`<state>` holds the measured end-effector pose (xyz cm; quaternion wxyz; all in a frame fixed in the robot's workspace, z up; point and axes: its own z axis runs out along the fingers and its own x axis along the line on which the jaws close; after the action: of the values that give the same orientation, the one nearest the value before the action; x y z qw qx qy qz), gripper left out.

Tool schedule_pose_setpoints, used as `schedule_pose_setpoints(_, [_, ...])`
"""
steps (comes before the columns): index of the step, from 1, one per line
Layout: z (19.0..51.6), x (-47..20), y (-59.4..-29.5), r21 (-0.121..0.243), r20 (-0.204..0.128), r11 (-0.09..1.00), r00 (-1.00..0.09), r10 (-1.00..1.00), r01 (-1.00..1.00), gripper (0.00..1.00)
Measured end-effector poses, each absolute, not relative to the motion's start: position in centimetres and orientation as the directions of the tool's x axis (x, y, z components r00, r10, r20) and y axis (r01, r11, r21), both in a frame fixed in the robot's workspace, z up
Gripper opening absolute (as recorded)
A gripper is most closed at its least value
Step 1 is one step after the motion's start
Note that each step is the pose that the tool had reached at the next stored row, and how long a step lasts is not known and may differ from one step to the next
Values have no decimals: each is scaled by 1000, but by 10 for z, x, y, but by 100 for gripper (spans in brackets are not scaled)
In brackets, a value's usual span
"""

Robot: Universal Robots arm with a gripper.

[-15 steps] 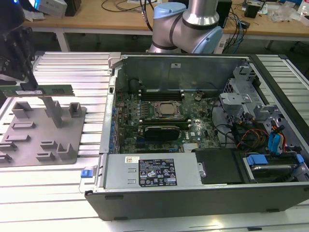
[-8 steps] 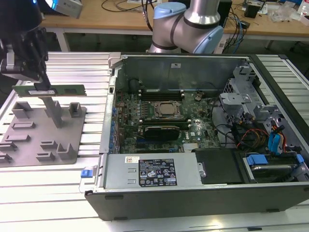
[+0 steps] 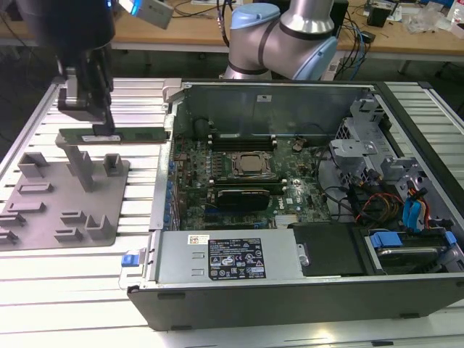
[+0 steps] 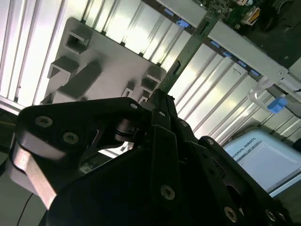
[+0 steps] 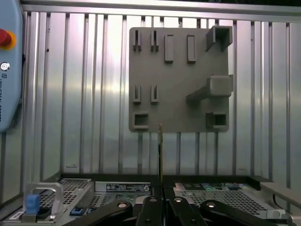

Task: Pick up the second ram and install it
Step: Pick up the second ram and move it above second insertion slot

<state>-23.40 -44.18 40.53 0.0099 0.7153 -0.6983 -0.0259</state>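
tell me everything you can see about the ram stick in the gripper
The ram stick is a long, narrow, flat green circuit board with a pale label on its face. It is level and stands on its long edge, clamped near its middle between the fingers of the gripper. It hangs over the grey tray, beside the open computer case. The first wrist view shows it edge-on.

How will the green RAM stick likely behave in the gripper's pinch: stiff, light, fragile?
The ram looks stiff: gripped near its middle by the gripper, both ends run level, no droop. Probably light: it is edge-thin in the first wrist view. A bump at either end might pivot it in so narrow a pinch.
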Motion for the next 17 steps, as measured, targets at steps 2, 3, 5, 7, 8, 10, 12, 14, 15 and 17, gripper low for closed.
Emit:
schedule_pose_setpoints(2, [405,-223,-442,51,-23,-25,24,-999,-998,9])
schedule_pose_setpoints(3, [405,-217,-442,51,-23,-25,24,-999,-998,9])
schedule_pose_setpoints(5, [405,-205,-442,51,-23,-25,24,-999,-998,9])
schedule_pose_setpoints(7, [405,-192,-442,52,-23,-25,24,-999,-998,9])
schedule_pose_setpoints(8, [405,-184,-442,53,-23,-25,23,-999,-998,9])
schedule_pose_setpoints(10, [405,-172,-442,53,-23,-25,24,-999,-998,9])
schedule_pose_setpoints(12, [405,-159,-442,54,-23,-25,23,-999,-998,9])
schedule_pose_setpoints(14, [405,-144,-442,55,-23,-25,23,-999,-998,9])
schedule_pose_setpoints(15, [405,-133,-442,56,-24,-25,23,-999,-998,9])
schedule_pose_setpoints(17, [405,-125,-442,57,-23,-25,23,-999,-998,9])
